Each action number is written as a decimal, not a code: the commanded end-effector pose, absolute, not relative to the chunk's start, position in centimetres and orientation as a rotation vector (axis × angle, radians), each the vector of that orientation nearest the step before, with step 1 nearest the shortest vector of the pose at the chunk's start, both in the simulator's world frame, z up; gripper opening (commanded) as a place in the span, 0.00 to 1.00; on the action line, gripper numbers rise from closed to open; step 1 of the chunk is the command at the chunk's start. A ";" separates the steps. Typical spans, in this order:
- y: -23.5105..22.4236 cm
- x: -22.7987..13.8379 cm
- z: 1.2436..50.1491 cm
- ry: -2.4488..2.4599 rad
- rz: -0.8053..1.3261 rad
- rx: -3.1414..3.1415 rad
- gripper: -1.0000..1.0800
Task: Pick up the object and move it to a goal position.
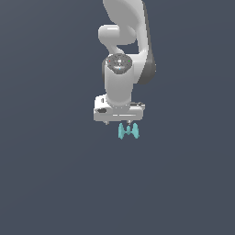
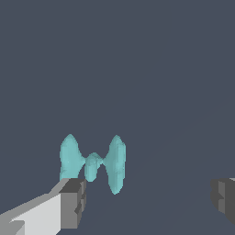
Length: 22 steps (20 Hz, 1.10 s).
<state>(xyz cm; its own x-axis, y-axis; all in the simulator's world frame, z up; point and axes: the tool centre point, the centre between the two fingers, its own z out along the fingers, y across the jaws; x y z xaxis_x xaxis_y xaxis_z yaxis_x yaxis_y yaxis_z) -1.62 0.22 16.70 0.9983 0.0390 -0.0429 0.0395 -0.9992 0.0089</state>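
Filling the upper middle of the exterior view is the arm (image 1: pixel 121 59), white and glossy with a dark band down its side, reaching straight down from the top edge. At its lower end sits the gripper (image 1: pixel 120 123), a flat white block with two short fingers poking out underneath, just above frame centre. And right below those fingers, a touch toward the exterior view's right, there's the object (image 1: pixel 128 131): a tiny turquoise piece, far smaller than the gripper, two flared ends joined by a short bar.

Over to the wrist view, and the object (image 2: pixel 93 163) looks big here, sitting in the lower left-centre of the frame. Two tall fins pinch in toward a small rounded knob at the middle, like a bow tie stood on edge, with a slightly lumpy surface. One finger (image 2: pixel 69 204), white with a grey pad, comes in at the lower left corner, its tip overlapping the base of the nearer fin; whether it touches, I can't tell. The other finger (image 2: pixel 224 197) shows at the lower right edge, well apart from the object. So the jaws stand wide, nothing clamped between them.

No containers anywhere, only flat slate-blue ground behind everything.
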 end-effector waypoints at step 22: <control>0.0 -1.1 16.7 0.161 -0.048 3.147 0.96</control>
<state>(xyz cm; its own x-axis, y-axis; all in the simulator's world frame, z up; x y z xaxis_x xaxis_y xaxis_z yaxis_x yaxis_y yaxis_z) -1.02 -0.09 16.84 0.9960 0.0839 -0.0297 0.0836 -0.9964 -0.0116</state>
